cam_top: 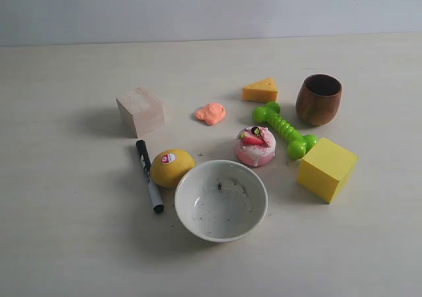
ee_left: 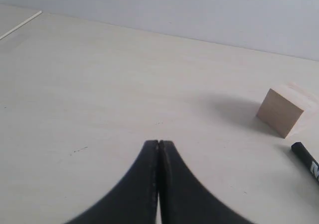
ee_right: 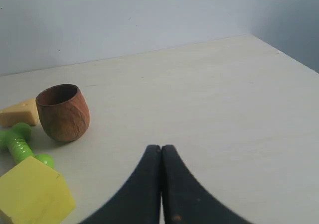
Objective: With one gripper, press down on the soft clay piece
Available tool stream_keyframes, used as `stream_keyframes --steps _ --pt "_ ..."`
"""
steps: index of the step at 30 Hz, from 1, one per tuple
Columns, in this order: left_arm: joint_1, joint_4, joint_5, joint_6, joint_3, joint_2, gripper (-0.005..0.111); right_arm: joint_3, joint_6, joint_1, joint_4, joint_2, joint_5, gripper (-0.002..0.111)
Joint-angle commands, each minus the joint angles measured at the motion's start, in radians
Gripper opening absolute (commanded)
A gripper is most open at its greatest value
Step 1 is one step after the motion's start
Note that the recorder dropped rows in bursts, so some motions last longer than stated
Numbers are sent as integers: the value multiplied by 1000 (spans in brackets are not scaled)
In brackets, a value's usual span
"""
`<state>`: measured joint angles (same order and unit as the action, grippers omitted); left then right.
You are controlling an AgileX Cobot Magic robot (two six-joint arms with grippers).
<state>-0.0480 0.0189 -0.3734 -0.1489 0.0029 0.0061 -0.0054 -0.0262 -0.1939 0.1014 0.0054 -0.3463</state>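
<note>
This looks like a lab test bench: a bare pale table (cam_top: 66,244) set against a blank grey wall (cam_top: 198,6). Unrelated props ring the white bowl (cam_top: 224,208) — a toy cheese wedge (cam_top: 260,90) behind it, and 2 cubes, the wooden block (cam_top: 140,111) behind-left and the yellow cube (cam_top: 326,169) to its right.

text: none readable | sticker (cam_top: 168,158) on lemon (cam_top: 177,171): illegible | marker (cam_top: 149,176) print: illegible

I see the soft clay piece (cam_top: 211,113) lying on the pale table (cam_top: 79,244). It is a small, salmon-orange matte lump, flattish with a dented, uneven top. It sits between the wooden block (cam_top: 140,111) and the cheese wedge (cam_top: 260,90), touching neither. My left gripper (ee_left: 158,143) and right gripper (ee_right: 161,147) each have their black fingers pressed together.
</note>
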Motion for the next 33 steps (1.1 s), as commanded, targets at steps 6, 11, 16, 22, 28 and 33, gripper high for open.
stream_keyframes --steps 6,11,16,22,28,33 --pt "-2 0 9 -3 -3 -6 0 5 -6 -4 0 -5 5 0" --pt "-2 0 9 -3 -3 -6 0 5 -6 -4 0 -5 5 0" --pt "-2 0 9 -3 -3 -6 0 5 -6 -4 0 -5 5 0" --pt "-2 0 9 -3 -3 -6 0 5 -6 -4 0 -5 5 0" --pt "-2 0 9 -3 -3 -6 0 5 -6 -4 0 -5 49 0" --pt "-2 0 9 -3 -3 -6 0 5 -6 -4 21 -5 330 0"
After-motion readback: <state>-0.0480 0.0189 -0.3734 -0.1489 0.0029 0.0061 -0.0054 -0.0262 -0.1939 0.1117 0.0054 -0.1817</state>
